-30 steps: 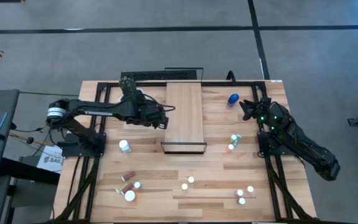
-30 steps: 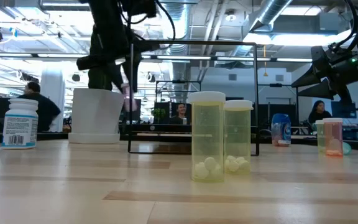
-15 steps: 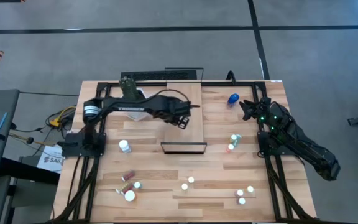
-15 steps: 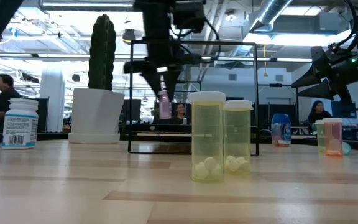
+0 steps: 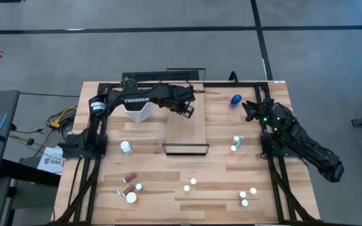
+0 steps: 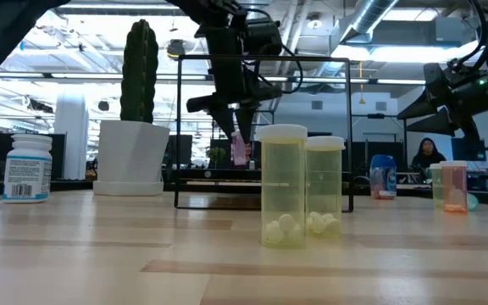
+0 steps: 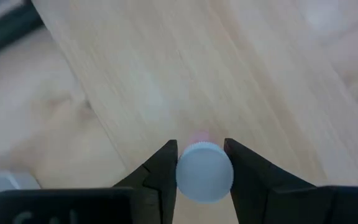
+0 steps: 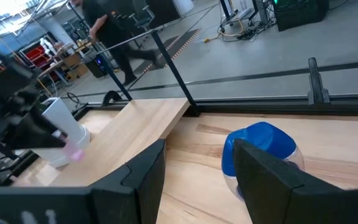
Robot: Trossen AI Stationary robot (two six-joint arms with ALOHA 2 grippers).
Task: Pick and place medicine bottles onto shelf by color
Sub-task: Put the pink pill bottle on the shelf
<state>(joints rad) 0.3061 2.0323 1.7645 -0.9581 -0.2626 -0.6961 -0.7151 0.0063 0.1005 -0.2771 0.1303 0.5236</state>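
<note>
- The shelf (image 5: 186,116) lies lengthwise at the middle of the table (image 5: 143,160), with its dark front lip toward the near edge.
- The left gripper (image 5: 188,111) hangs over the far part of the shelf, above the board. Its jaws are clenched on a small pink bottle (image 6: 240,149) with a white cap (image 7: 204,171); the left wrist view shows the cap pinched between the two fingers (image 7: 160,171), and the low view shows the bottle clear of the board.
- The white cactus pot (image 5: 136,110) stands just left of the shelf, partly under the left arm.
- The right gripper (image 5: 251,108) waits to the right of the shelf, near the table's far right corner. Its jaws stand apart and hold nothing.
- The blue bottle (image 5: 235,99) lies on the table between the shelf and the right gripper, just ahead of that gripper's fingers.
- A green and an orange bottle (image 5: 236,144) stand close together right of the shelf's front lip.
- A white bottle (image 5: 126,147) stands left of the front lip.
- The remaining small bottles (image 5: 190,184) are scattered on the table nearer than the shelf.
</note>
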